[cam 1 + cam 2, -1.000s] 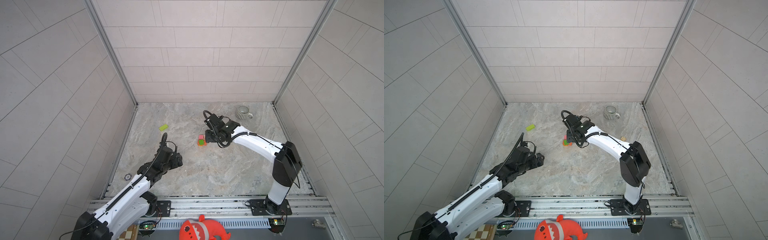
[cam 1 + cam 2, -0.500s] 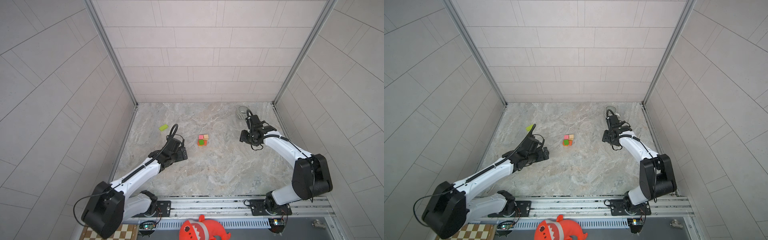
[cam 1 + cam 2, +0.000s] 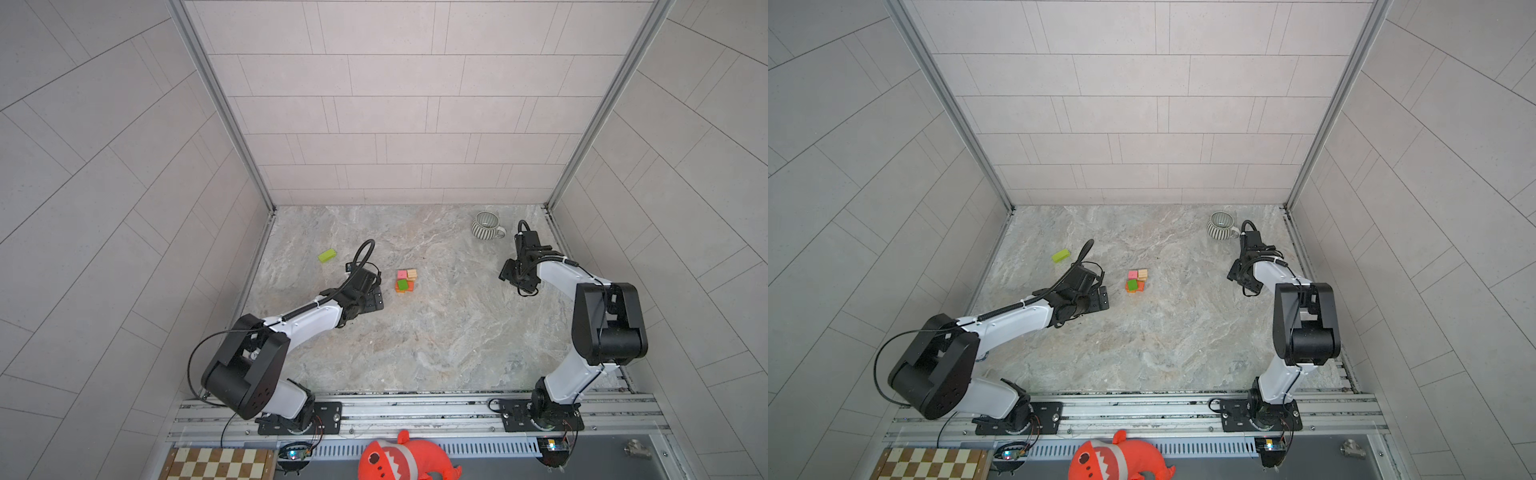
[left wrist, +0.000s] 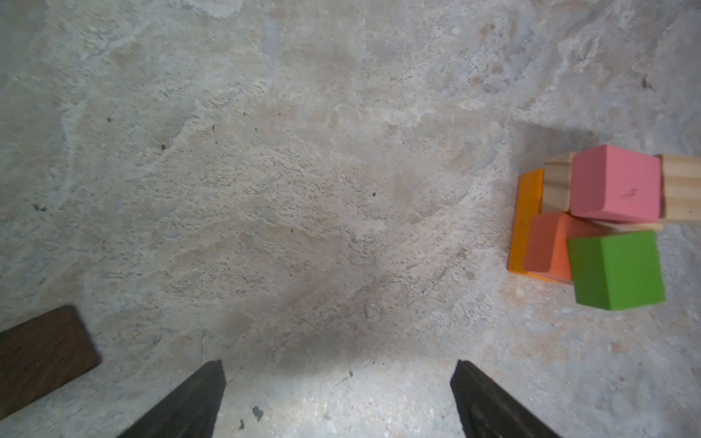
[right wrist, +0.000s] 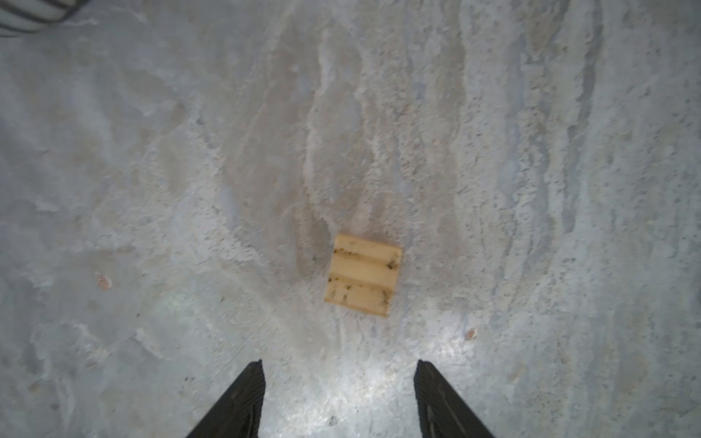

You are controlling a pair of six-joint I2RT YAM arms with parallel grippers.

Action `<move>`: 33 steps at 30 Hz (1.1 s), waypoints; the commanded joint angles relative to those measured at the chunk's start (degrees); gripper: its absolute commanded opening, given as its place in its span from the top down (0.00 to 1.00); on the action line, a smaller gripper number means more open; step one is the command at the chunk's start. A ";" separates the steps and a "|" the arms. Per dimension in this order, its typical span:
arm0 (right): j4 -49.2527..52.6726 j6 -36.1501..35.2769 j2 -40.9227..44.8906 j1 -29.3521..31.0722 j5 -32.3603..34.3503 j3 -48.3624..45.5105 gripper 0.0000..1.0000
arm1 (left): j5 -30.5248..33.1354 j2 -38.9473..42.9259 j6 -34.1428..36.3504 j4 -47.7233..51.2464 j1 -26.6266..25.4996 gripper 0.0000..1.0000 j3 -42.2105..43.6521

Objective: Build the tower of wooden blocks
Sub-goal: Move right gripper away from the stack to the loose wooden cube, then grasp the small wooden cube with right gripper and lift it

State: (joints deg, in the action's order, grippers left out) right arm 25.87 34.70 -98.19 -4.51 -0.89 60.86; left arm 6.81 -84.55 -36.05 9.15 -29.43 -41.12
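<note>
Overhead view: a marbled bench (image 3: 415, 345) in a tiled enclosure, w/ two robot arms reaching in from the near rail.

Far left, in both top views, a lime-green block (image 3: 327, 255) (image 3: 1061, 255) lies flat and alone, well apart from the other blocks.

Next, the L claw (image 4: 337, 366) points down at bare bench, jaws wide apart w/ nothing btwn them. In the left wrist view a dark brown block (image 4: 41, 360) lies flat near it, off to one side.

Just right of that claw, nr the bench centre, is the wood block tower (image 3: 405, 281) (image 3: 1136, 281), a low two-layer cluster. A pink cube (image 4: 616, 186) and a green cube (image 4: 616, 271) sit on top. Under them are an orange block (image 4: 550, 242), a flat yellow-orange block (image 4: 525, 220) and tan blocks (image 4: 557, 186).

Back right, a striped mug (image 3: 486, 225) stands upright nr the rear wall.

Far right, the R claw (image 5: 339, 364) points down, jaws apart and empty. A tan grooved block (image 5: 363, 275) lies flat on the bench just ahead of its tips, not touching them.
</note>
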 commanded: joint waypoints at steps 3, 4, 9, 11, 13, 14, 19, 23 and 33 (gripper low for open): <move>-2.18 0.50 -2.84 -2.37 1.89 1.21 0.36 | 2.03 -1.18 -0.58 -5.42 -0.21 0.00 1.90; -2.56 0.63 -3.43 -2.60 1.72 1.50 0.36 | 1.87 -1.39 -0.68 -5.37 -0.20 0.00 1.92; -1.96 0.73 -6.62 -2.88 1.24 4.32 0.36 | 0.93 -1.82 -0.94 -5.61 -0.21 0.00 2.12; -2.13 0.84 -7.20 -2.96 1.24 4.82 0.37 | 0.82 -1.82 -1.18 -5.71 -0.20 0.00 2.19; -2.18 0.94 -7.96 -2.96 1.15 5.40 0.39 | 0.48 -1.92 -1.30 -5.97 -0.26 0.00 2.32; -2.06 0.90 -8.34 -3.03 0.99 5.72 0.42 | 0.32 -2.00 -1.43 -5.98 -0.20 0.00 2.24; -1.97 0.66 -8.77 -3.40 0.18 6.31 0.55 | -0.21 -2.46 -1.57 -5.78 -0.20 0.00 2.11; -1.87 0.00 -7.75 -3.40 0.27 5.64 0.63 | -0.40 -2.23 -1.56 -5.53 -0.20 0.00 2.15; -1.63 -0.42 -5.21 -1.52 -1.40 3.40 0.77 | -0.13 0.14 -1.22 -3.67 -0.19 0.00 2.28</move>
State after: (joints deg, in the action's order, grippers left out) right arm 22.72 34.50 -105.69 -7.27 -1.52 65.65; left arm 6.26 -86.32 -37.52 3.97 -29.43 -39.70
